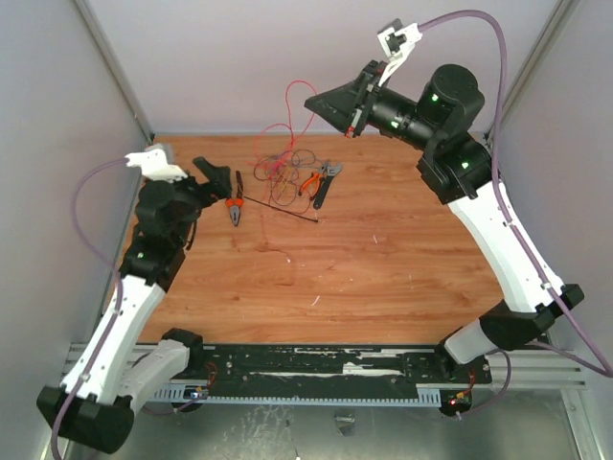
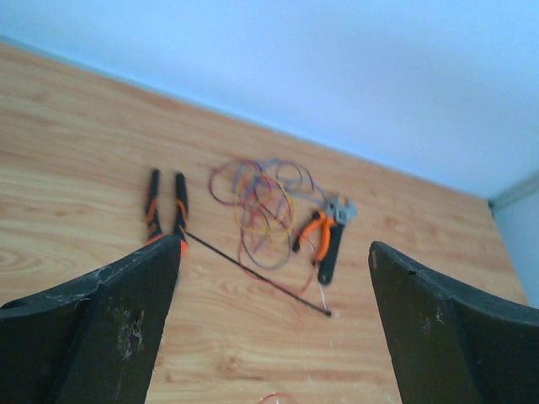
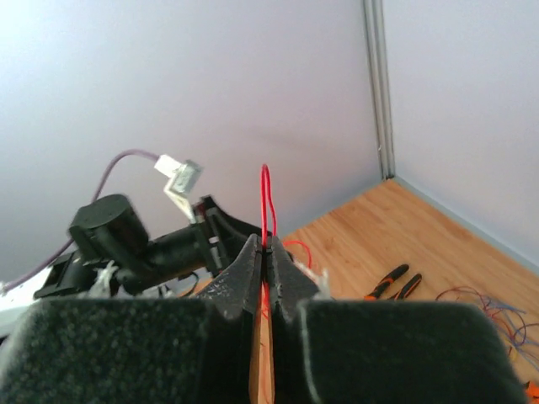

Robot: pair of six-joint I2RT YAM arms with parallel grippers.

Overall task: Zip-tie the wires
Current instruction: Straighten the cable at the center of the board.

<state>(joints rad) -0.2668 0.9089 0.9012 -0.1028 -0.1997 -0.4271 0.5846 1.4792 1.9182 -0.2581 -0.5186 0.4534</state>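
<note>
Left gripper: low over the table, jaws wide apart, holding nothing. Pliers just beside it. Zip tie lies flat, running from the pliers rightward across the near edge of the wires. Right gripper: raised, jaws pinched on one red strand of the wires.

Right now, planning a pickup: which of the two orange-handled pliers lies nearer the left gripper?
The black-and-orange pliers left of the thin red-and-orange wires, just ahead of the left gripper; the other orange-handled pair lies right of the wires.
</note>
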